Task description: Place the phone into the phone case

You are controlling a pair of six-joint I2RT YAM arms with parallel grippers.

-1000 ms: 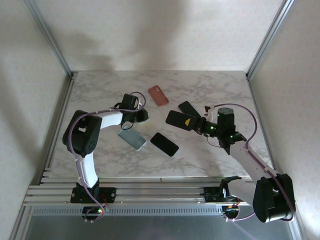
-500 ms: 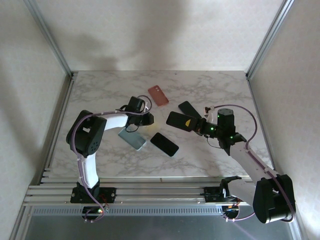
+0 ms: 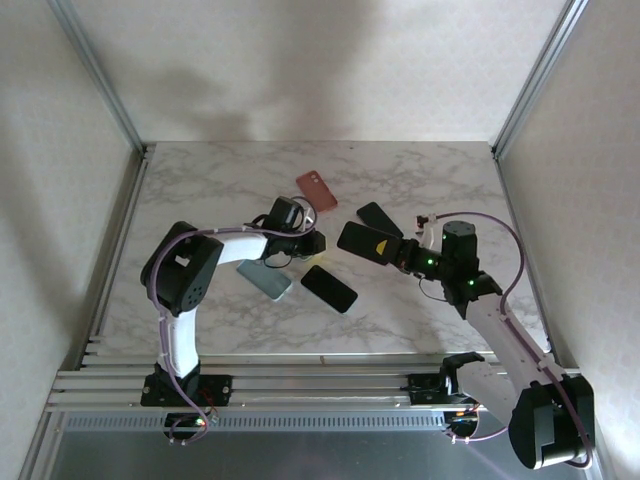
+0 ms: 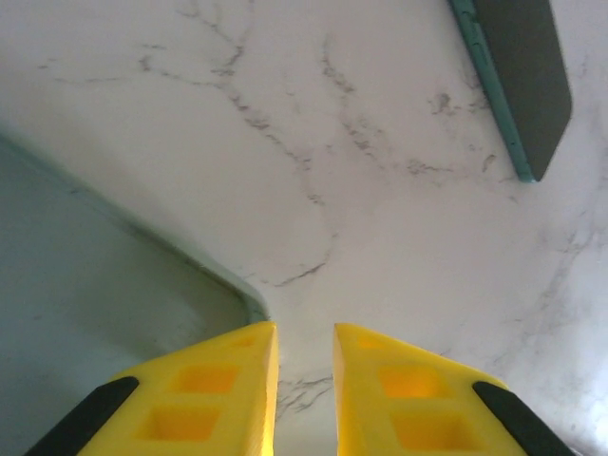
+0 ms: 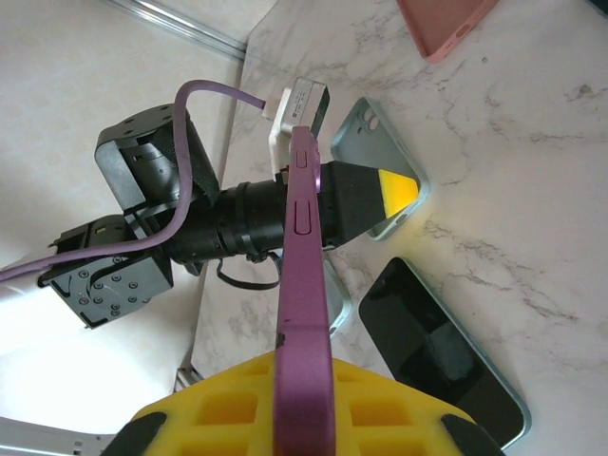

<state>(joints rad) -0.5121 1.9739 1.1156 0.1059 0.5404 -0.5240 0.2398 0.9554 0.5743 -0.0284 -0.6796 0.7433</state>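
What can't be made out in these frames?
Purple phone: right wrist view, edge-on, faces unseen; lower end hidden in the right gripper.
Pink case: right wrist view, cut by top edge.
Teal-edged phone: left wrist view, cut by top edge.
Grey-green surface: left wrist view, blurred, unidentifiable.

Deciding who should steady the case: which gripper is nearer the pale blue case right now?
Left. The left gripper hovers just right of the pale blue case; the right gripper, gripping the purple phone, sits farther right, past the black phone.
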